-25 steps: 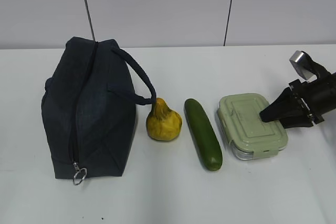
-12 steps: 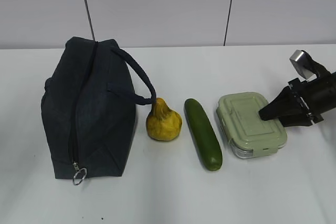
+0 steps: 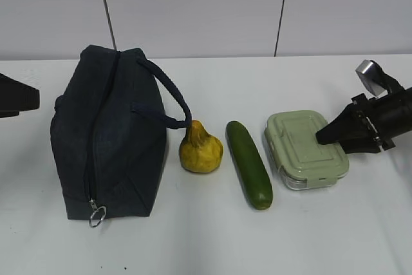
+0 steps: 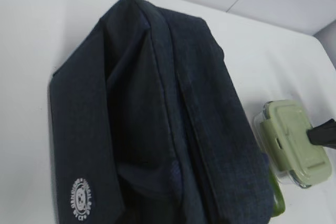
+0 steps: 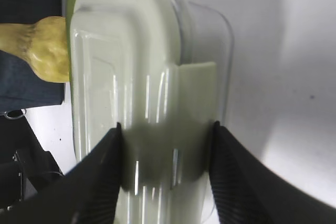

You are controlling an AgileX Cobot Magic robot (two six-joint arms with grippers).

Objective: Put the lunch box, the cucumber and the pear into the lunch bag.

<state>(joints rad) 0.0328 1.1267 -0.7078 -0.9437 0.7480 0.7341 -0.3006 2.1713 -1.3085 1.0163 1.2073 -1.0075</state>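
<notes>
Lunch box (image 3: 308,150) sits right on the bench (image 3: 206,243), its right end between the right tool's (image 5: 165,169) fingers (image 5: 100,171), jaws closed on it. Left: cucumber (image 3: 248,164), pear (image 3: 200,149), zipped lunch bag (image 3: 106,133). Left tool is part open.

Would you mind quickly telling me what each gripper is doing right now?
Left gripper: part open.
Right gripper: closed on the lunch box.
</notes>
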